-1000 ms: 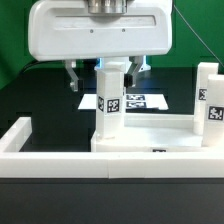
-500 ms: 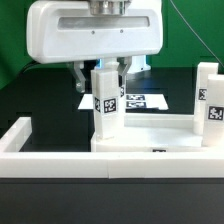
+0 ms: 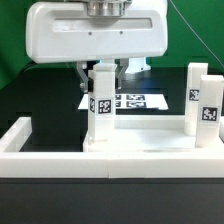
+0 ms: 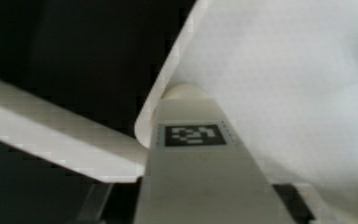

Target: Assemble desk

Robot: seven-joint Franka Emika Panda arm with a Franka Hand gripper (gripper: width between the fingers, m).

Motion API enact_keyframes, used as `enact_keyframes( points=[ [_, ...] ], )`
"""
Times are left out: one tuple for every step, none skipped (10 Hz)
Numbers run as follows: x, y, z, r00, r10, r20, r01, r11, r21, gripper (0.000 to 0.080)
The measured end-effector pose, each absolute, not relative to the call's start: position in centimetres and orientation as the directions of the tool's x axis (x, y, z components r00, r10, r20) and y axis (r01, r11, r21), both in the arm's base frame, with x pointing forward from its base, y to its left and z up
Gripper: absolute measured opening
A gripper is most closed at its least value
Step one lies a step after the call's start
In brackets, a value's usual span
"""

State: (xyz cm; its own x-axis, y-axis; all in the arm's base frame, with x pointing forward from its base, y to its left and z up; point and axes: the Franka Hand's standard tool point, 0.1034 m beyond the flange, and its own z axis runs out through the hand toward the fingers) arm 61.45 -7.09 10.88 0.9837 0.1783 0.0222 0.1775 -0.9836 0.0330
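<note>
The white desk tabletop point(image 3: 150, 146) lies flat against the front border wall. Three white tagged leg posts stand upright on it. One leg post point(image 3: 100, 108) is toward the exterior view's left, the other two leg posts point(image 3: 203, 105) at the right end. My gripper point(image 3: 102, 72) hangs over the left post, a dark finger point(image 3: 88, 74) pressed on each side of its top. In the wrist view the same post point(image 4: 202, 175) runs between my gripper point(image 4: 202, 205) fingers point(image 4: 108, 200), its tag facing the camera. The tabletop point(image 4: 291, 60) spreads out beyond it.
A low white border wall point(image 3: 18, 140) runs along the front and up the exterior view's left side. The marker board point(image 3: 135, 101) lies on the black table behind the posts. The big white gripper body point(image 3: 95, 35) hides the area behind it.
The fingers have closed in from wide apart onto the top of the left leg post. The tabletop and all three posts have shifted toward the exterior view's left.
</note>
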Motion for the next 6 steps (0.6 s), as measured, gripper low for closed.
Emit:
enact_keyframes(
  points=[
    [61.43,-7.14,10.83,0.999,0.042,0.025,0.042,-0.999,0.027,0.0291],
    [61.46,-7.23,10.80,0.995,-0.094,0.031,-0.094,-0.996,0.009,0.0291],
    [61.49,-7.34,10.78,0.964,-0.262,0.033,-0.262,-0.965,-0.015,0.0291],
    [61.55,-7.20,10.79,0.936,-0.351,0.033,-0.350,-0.936,-0.018,0.0291],
    [61.56,-7.14,10.78,0.909,-0.415,0.031,-0.415,-0.910,-0.022,0.0291],
    [61.57,-7.12,10.78,0.881,-0.472,0.029,-0.471,-0.882,-0.026,0.0291]
  ],
)
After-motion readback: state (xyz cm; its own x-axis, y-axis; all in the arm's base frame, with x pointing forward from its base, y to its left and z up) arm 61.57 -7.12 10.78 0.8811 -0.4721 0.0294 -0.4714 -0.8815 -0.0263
